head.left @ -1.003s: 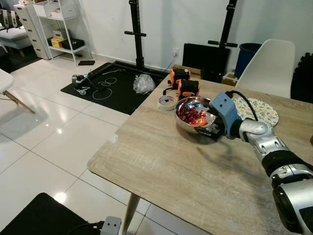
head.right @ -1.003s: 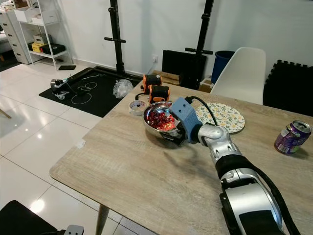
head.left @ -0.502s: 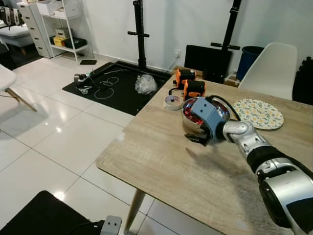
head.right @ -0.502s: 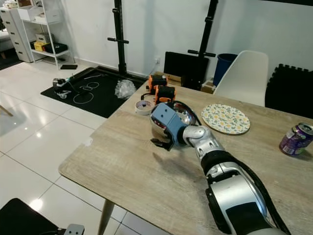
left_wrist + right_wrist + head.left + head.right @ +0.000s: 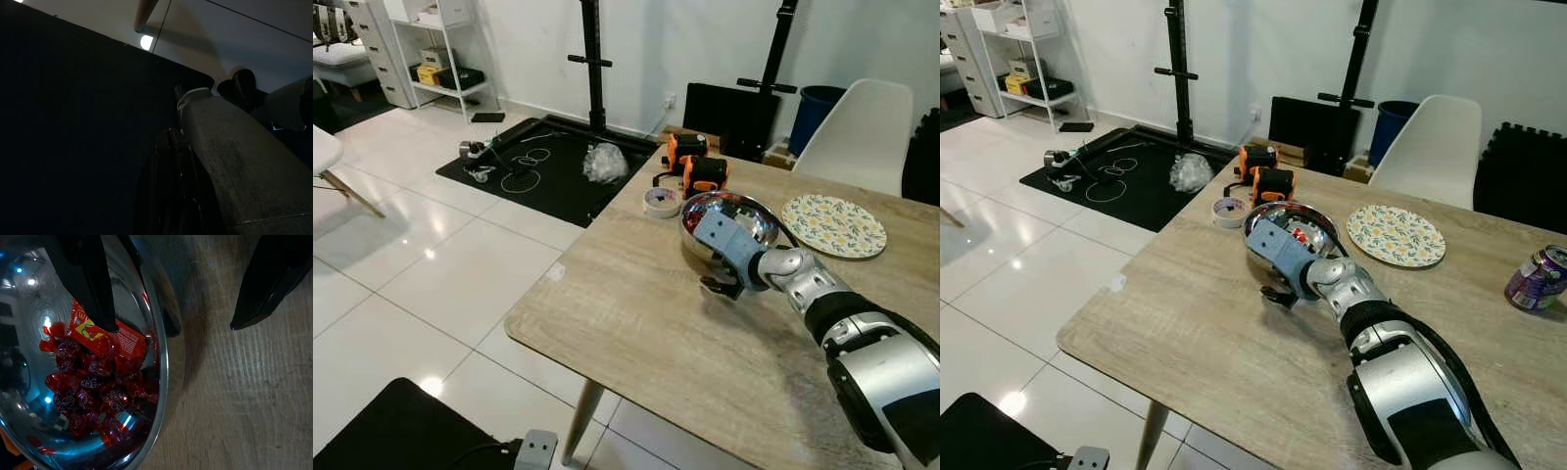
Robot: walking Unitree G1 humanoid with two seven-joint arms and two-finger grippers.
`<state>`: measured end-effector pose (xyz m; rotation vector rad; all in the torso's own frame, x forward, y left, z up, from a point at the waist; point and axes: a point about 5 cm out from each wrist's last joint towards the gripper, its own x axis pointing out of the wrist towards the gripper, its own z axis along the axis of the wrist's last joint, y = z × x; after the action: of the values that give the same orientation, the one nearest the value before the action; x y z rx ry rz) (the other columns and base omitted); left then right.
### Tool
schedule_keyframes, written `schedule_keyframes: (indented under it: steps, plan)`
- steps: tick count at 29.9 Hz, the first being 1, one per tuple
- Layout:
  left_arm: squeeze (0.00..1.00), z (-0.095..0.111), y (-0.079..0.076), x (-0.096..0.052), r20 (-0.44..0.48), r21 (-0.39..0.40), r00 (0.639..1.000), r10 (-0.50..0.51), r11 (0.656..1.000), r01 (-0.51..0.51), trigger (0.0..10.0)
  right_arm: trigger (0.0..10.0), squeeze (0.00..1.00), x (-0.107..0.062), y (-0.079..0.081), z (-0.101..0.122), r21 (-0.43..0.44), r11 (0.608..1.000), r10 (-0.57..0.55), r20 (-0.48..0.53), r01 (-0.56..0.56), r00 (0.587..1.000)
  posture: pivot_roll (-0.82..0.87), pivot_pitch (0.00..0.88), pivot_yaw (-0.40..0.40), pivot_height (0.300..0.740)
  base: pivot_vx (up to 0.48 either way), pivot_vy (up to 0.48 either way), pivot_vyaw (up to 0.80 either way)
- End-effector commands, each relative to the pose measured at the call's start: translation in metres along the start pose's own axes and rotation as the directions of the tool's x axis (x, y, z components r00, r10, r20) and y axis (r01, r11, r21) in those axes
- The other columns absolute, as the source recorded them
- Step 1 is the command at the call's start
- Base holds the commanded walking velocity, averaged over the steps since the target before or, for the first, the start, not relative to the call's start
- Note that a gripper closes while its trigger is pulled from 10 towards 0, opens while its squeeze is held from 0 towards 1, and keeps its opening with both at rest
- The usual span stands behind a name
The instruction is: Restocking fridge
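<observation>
A shiny metal bowl [image 5: 732,217] holding red wrapped candies [image 5: 93,377] rests on the wooden table [image 5: 626,323]. My right gripper [image 5: 722,286] is at the bowl's near rim and is open. In the right wrist view the right gripper [image 5: 172,326] straddles that rim. One finger [image 5: 93,289] reaches inside onto a red and yellow wrapper, and the other [image 5: 266,289] hangs outside over the wood. My left arm hangs idle in deep shade beside a grey rounded part [image 5: 234,161].
Behind the bowl lie a tape roll [image 5: 662,202] and two orange and black devices [image 5: 700,171]. A floral plate [image 5: 833,225] sits to the right and a purple can [image 5: 1535,278] farther right. A white chair [image 5: 857,132] stands behind the table. The table's edge [image 5: 558,348] is near.
My right gripper swung from the bowl's right side round to its near rim and now straddles it. The camera also shifted a little.
</observation>
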<state>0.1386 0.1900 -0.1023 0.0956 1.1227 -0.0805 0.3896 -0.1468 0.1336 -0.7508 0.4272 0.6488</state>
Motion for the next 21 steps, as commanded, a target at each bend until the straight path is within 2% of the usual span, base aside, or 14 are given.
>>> schedule_keyframes:
  steps: [1, 3, 4, 5, 6, 7, 21]
  plan:
    - [0.0, -0.014, -0.005, -0.001, -0.05, -0.003, 0.999, -0.013, 1.0, 0.013, 10.0, 10.0, 0.0, 0.001, 0.002, -0.005, -0.002, 1.0, 0.006, -0.037, -0.006, 0.999, -0.05, 0.0, -0.042, 0.74, 0.0, 0.0, 0.0]
    - [0.0, -0.014, -0.005, -0.001, -0.051, -0.004, 0.999, -0.013, 1.0, 0.013, 10.0, 10.0, 0.0, 0.001, 0.002, -0.006, -0.004, 1.0, 0.008, -0.048, -0.008, 0.999, -0.05, 0.0, -0.042, 0.74, 0.0, 0.0, 0.0]
    - [0.0, -0.014, -0.005, -0.001, -0.05, -0.005, 0.999, -0.014, 1.0, 0.014, 10.0, 8.7, 0.0, 0.001, 0.003, -0.007, -0.012, 1.0, 0.01, -0.059, -0.011, 0.998, -0.05, 0.0, -0.04, 0.74, 0.0, 0.0, 0.0]
    - [0.0, -0.014, -0.005, -0.001, -0.05, -0.005, 0.999, -0.014, 1.0, 0.014, 10.0, 8.7, 0.0, 0.001, 0.003, -0.007, -0.012, 1.0, 0.01, -0.059, -0.011, 0.998, -0.05, 0.0, -0.04, 0.74, 0.0, 0.0, 0.0]
    - [0.0, -0.014, -0.005, -0.001, -0.05, -0.006, 0.999, -0.014, 1.0, 0.013, 10.0, 1.6, 0.0, 0.0, 0.002, -0.008, -0.022, 1.0, 0.01, -0.066, -0.012, 0.998, -0.05, 0.0, -0.041, 0.74, 0.0, 0.0, 0.0]
    - [0.0, -0.014, -0.005, -0.001, -0.049, -0.008, 0.999, -0.013, 1.0, 0.013, 10.0, 0.0, 0.0, 0.0, 0.001, -0.008, -0.028, 0.999, 0.013, -0.069, -0.015, 0.998, -0.05, 0.0, -0.042, 0.74, 0.0, 0.0, 0.0]
    - [0.0, -0.014, -0.005, -0.001, -0.047, -0.015, 0.999, -0.011, 1.0, 0.011, 10.0, 0.0, 0.0, -0.01, -0.016, 0.002, -0.106, 0.994, 0.038, -0.044, -0.042, 0.998, -0.05, 0.0, -0.041, 0.74, 0.0, 0.0, 0.0]
